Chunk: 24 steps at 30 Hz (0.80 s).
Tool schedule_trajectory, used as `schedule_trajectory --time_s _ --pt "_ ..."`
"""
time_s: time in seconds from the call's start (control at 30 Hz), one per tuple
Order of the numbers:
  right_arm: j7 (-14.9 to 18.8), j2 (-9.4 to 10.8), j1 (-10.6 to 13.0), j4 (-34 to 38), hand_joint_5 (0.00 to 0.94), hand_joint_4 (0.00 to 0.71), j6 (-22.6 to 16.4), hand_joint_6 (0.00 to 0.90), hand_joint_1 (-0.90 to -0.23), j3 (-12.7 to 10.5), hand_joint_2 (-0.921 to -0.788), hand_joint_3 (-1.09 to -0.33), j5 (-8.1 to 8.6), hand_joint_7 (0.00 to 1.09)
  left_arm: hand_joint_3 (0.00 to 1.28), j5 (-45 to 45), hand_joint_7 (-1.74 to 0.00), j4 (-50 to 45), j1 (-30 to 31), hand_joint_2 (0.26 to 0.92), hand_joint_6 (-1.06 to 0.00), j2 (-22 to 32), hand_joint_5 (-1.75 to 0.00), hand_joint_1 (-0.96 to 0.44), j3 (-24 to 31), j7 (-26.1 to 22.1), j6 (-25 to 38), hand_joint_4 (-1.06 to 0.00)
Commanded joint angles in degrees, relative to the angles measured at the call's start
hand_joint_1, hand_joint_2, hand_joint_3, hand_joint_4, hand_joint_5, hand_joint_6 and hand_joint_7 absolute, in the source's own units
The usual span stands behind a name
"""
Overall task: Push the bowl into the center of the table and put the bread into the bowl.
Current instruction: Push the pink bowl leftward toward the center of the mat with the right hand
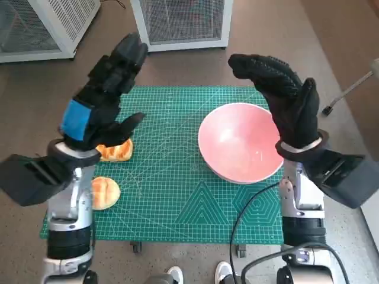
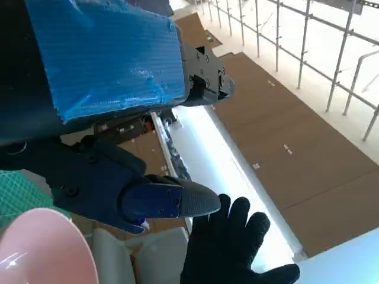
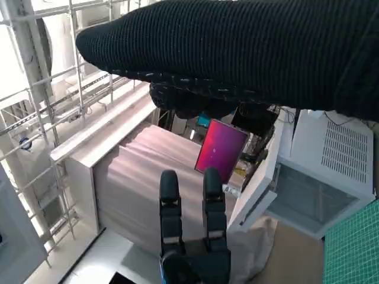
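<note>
Bowl [image 1: 240, 142]: pink, round and shallow, resting upright on the green cutting mat [image 1: 172, 195] that covers the table [image 1: 53, 228]. It sits on the robot's right side of the mat, off centre, with its near rim just beside the right forearm. Nothing lies inside it.

Bread: 2 pieces on the robot's left side of the mat, well apart from the bowl. The further bread roll [image 1: 115, 149] is partly hidden beneath the left robot hand [image 1: 103, 97]; the nearer bread roll [image 1: 103, 192] lies just beside the left forearm.

Hands: both are raised above the table and hold nothing. The left robot hand has its fingers extended and close together, with the thumb set out to the side. The right robot hand [image 1: 284, 97] stands upright above the bowl's far rim, fingers extended and close together; contact with the bowl cannot be confirmed.

Handling assessment, bowl: it appears rigid, smooth-walled and light, probably plastic or glazed. It should slide across the mat under a sideways push. Judgement: apply the flat of the hand low on the outer wall, on the side away from the centre; a push high on the rim may tip it.

Handling assessment, bread: the rolls look soft, light and compressible, with a browned crust. Judgement: grasp across the widest part with light pressure, since a firm squeeze would crush them.
</note>
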Motion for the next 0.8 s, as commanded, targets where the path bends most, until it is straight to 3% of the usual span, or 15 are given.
schedule_trajectory --time_s 0.03,0.2,0.43,0.6,0.8 --pt "-0.5 -2.8 0.8 2.8 0.000 0.170 -1.1 0.251 -0.686 -2.8 -0.921 -0.750 0.46 0.08 0.31 3.6 -0.01 1.9 -1.9 0.921 -0.25 -0.9 0.00 -0.65 -0.7 2.5 -3.8 -0.15" --pt "-3.4 -5.1 -0.6 10.6 0.002 0.167 -5.3 0.248 -0.666 -6.8 -0.921 -0.739 -0.85 0.08 0.32 6.3 0.00 3.9 -2.9 0.921 -0.24 -1.4 0.00 -0.65 -1.2 4.1 -6.9 -0.14" --pt "-10.6 -9.1 -4.0 25.2 0.012 0.145 -11.2 0.244 -0.656 -10.4 -0.921 -0.741 -4.50 0.07 0.34 6.9 0.00 4.7 -3.3 0.921 -0.23 -1.5 0.00 -0.65 -1.8 4.6 -7.6 -0.14" --pt "-15.3 -11.6 -6.5 35.4 0.025 0.175 -12.6 0.279 -0.725 -11.5 -0.921 -0.701 -6.48 0.08 0.35 6.8 0.00 4.8 -3.2 0.921 -0.23 -1.7 0.00 -0.65 -2.1 4.8 -7.4 -0.14" --pt "-19.0 -12.8 -8.1 43.8 0.017 0.174 -12.6 0.273 -0.708 -11.5 -0.921 -0.709 -8.11 0.07 0.36 6.7 0.00 5.3 -3.4 0.921 -0.23 -2.1 0.00 -0.63 -2.4 5.1 -7.3 -0.14"
